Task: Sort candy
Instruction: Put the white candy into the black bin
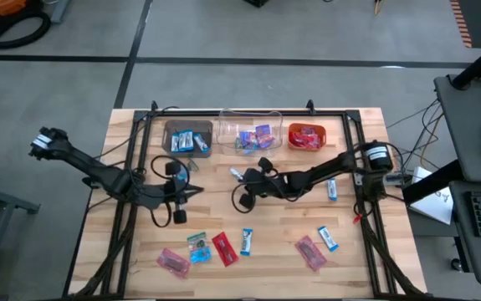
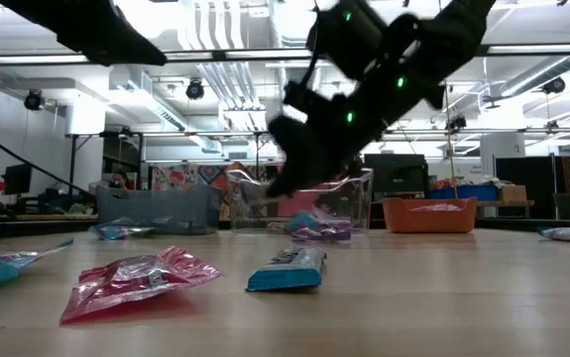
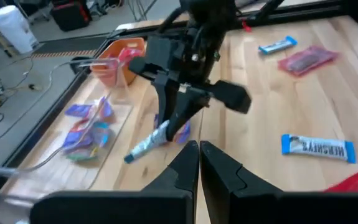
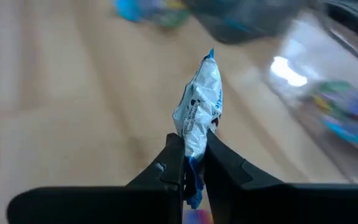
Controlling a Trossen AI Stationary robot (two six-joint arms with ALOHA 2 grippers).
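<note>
High view shows us the left gripper [image 1: 197, 191] pinched together, empty, at mid-table. To its right, the right gripper [image 1: 238, 175] is clamped on 1 blue-and-white candy [image 4: 198, 106], crinkled and shiny, raised above the wood near the clear bin [image 1: 250, 132]. We see further wrapped sweets [image 1: 222, 247] lying along the table's front.

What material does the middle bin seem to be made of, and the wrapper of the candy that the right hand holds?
Middle bin: probably clear rigid plastic; the candies inside show through its walls. Held candy in the right hand: thin, shiny blue-and-white foil or plastic film, judging by its creases and highlights.
</note>
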